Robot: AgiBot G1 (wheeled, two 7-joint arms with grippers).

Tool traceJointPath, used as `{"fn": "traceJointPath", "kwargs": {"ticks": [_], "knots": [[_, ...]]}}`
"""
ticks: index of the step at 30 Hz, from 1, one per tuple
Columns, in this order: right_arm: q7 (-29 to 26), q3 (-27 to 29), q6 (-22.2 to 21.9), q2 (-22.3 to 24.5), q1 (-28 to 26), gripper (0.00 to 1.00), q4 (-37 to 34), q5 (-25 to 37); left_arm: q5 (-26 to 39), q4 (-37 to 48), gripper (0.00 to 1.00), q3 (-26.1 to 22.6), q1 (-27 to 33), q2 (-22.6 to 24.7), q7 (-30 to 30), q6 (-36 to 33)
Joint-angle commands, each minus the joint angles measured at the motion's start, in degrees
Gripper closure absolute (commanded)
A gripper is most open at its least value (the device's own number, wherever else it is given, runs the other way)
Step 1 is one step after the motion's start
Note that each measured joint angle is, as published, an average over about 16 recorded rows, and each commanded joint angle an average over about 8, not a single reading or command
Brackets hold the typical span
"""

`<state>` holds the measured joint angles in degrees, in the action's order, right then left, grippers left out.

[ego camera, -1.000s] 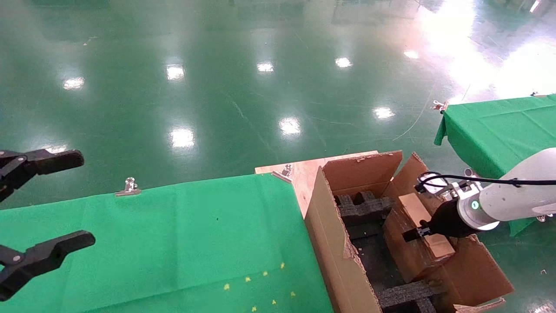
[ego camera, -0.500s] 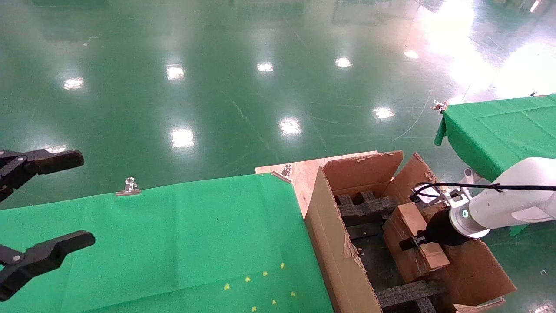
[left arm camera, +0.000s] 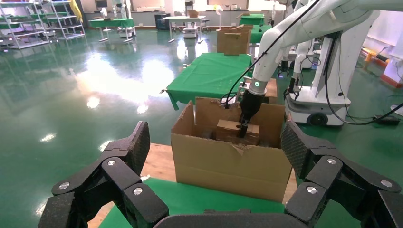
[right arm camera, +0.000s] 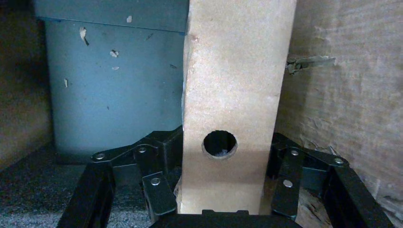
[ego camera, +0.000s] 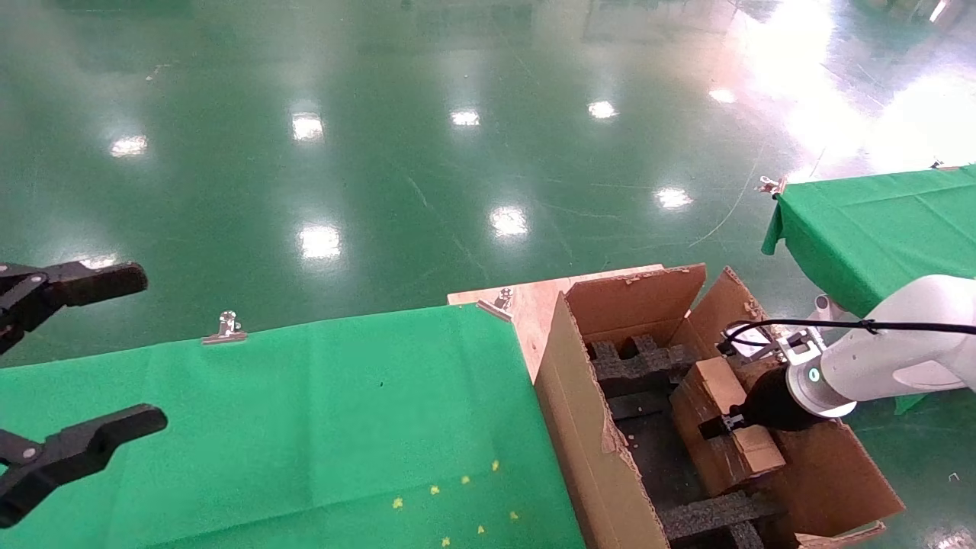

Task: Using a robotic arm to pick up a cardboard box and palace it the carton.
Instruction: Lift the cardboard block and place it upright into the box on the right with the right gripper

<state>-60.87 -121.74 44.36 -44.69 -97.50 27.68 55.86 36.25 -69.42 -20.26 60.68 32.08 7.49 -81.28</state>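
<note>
Green cloth covers the surface (ego camera: 305,412) in the foreground of the head view, and over its left edge hangs the left gripper (ego camera: 46,389), parked, its 2 black fingers (ego camera: 99,442) spread wide with nothing between them. It sits well apart from the work and plays no part in the placing.

Just beyond the cloth's right edge, on a bare wooden board, stands the carton (ego camera: 587,427), its ragged flaps up and black foam inserts (ego camera: 633,362) showing inside. The robotic arm (ego camera: 900,358) reaches in from the right, over the carton's right-hand wall, and the right gripper (ego camera: 724,422) is down inside the opening. Its fingers (right arm camera: 157,185) pinch the cardboard box (ego camera: 724,412) from both sides, 1 on each flank, as the right wrist view shows; the punched hole (right arm camera: 220,144) faces the camera between them.

The box's long axis runs crosswise to the gripper's downward reach, so a long side leads the way. In the head view that axis lies roughly along the carton's length, tilted, with the box close to the right-hand wall and the foam to its left. Placing likely depends on the leading side clearing the foam and settling into the gap beside the wall before the fingers part. Whether the box already rests on anything cannot be told.

Farther off, glossy green floor (ego camera: 457,152) and a 2nd green-clothed table (ego camera: 869,221) lie behind.
</note>
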Motion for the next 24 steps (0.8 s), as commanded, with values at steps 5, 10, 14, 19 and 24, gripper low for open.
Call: {"fn": "traceJointPath", "kwargs": {"ticks": [5,10,14,19,24], "knots": [[-0.3,-0.2,-0.2,0.2,-0.3,0.00,0.4,0.2,0.0,0.0,0.00,0.0,0.0,0.0,0.0,0.0],[-0.2,-0.2,-0.4,0.3,-0.7,0.00,0.4,0.4,0.0,0.0,0.00,0.0,0.0,0.0,0.0,0.0],[-0.2,-0.3,-0.7,0.5,-1.3,0.00,0.8,0.8,0.0,0.0,0.00,0.0,0.0,0.0,0.0,0.0],[-0.7,-0.6,-0.9,1.0,-2.3,0.00,1.7,1.4,0.0,0.0,0.00,0.0,0.0,0.0,0.0,0.0],[-1.1,-0.6,-1.5,1.8,-4.5,0.00,3.4,2.1,0.0,0.0,0.00,0.0,0.0,0.0,0.0,0.0]]}}
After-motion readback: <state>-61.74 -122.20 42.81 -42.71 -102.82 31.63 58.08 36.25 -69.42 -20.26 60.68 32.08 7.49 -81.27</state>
